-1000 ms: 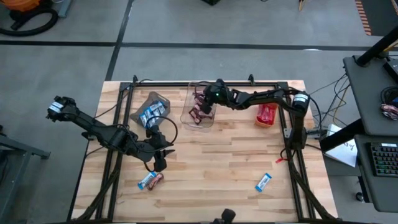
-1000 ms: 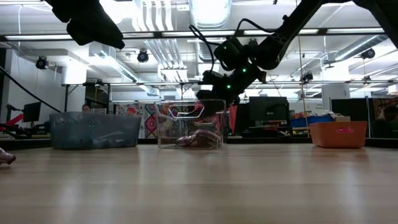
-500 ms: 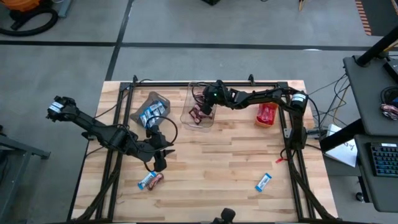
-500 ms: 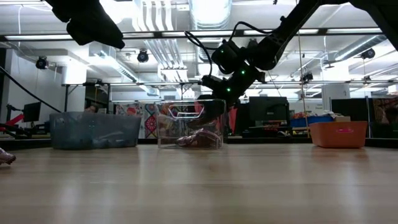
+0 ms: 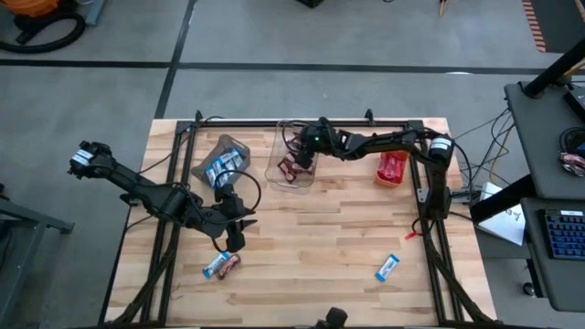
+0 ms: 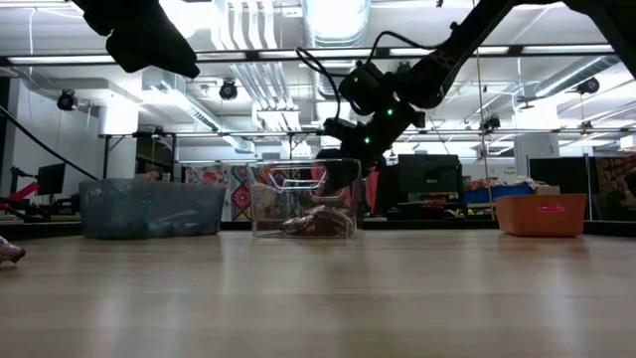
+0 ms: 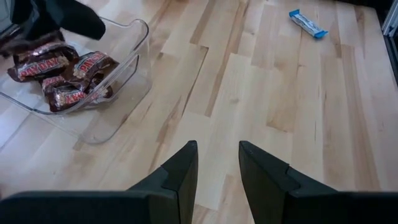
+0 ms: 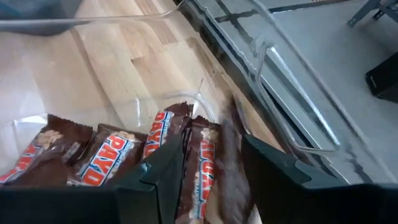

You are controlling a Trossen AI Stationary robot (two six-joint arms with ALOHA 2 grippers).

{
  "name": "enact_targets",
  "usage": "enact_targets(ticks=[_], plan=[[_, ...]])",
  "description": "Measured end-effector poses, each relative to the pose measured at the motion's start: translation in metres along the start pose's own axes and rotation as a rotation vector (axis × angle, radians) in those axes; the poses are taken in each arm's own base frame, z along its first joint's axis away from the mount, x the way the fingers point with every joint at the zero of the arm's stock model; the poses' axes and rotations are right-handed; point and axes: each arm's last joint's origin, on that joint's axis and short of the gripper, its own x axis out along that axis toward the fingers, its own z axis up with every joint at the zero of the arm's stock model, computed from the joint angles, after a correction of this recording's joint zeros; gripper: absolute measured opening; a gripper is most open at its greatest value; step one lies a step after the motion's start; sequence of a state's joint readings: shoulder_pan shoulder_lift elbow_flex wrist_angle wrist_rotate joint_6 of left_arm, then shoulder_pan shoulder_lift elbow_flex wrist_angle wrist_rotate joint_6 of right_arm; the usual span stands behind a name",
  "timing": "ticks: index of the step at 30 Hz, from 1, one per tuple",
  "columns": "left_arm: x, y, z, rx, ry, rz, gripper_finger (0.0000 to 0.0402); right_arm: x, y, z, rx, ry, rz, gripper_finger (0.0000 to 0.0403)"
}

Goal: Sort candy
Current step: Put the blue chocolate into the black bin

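Right hand (image 5: 304,164), blurred brown bar (image 8: 231,163) between fingers

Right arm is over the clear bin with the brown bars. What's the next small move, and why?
Probably lift the right gripper straight up out of the clear bin. Its fingers stand apart with a brown bar blurred between them, apparently dropping onto the brown bars already there. A blue-and-white bar lies loose on the table's near right, a likely next pick. The left gripper waits over bare table.
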State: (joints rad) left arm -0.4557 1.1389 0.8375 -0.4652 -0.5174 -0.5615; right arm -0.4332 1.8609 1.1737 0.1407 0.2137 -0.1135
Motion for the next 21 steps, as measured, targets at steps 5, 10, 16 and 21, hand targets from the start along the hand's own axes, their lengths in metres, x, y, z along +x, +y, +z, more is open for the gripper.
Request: enact_targets(ticks=[5, 10, 16, 21], plan=[[0.0, -0.001, -0.001, -0.076, 0.025, -0.037, 0.01, -0.027, 0.0, 0.015, 0.028, 0.0, 0.019, 0.0157], [-0.002, -0.01, -0.007, -0.152, 0.096, -0.118, 0.01, -0.068, 0.016, 0.032, -0.003, -0.002, 0.083, 0.016], [-0.001, -0.027, -0.022, -0.249, 0.233, -0.203, 0.01, -0.123, 0.049, 0.045, -0.062, -0.031, 0.188, 0.0155], [-0.001, -0.043, -0.045, -0.352, 0.473, -0.249, 0.01, -0.162, 0.073, 0.045, -0.083, -0.014, 0.272, 0.015]])
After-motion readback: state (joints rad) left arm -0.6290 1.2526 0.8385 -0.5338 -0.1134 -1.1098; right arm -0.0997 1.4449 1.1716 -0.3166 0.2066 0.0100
